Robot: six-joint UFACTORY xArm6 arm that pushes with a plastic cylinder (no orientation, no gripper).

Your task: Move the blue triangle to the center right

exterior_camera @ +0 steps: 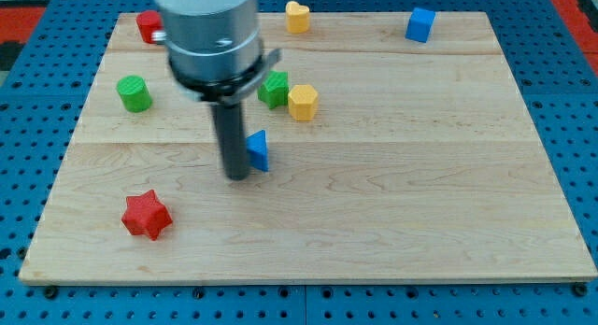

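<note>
The blue triangle (259, 150) lies near the middle of the wooden board (420, 176), a little left of centre. My tip (236, 176) rests on the board right against the triangle's left side. The rod and the grey arm body above it hide the board behind them at the view's top.
A red star (146, 215) lies at the lower left. A green cylinder (135, 93) is at the left. A green block (275, 89) and a yellow block (303, 102) sit just above the triangle. A yellow heart (297, 17), a blue cube (420, 24) and a red block (149, 26) line the top edge.
</note>
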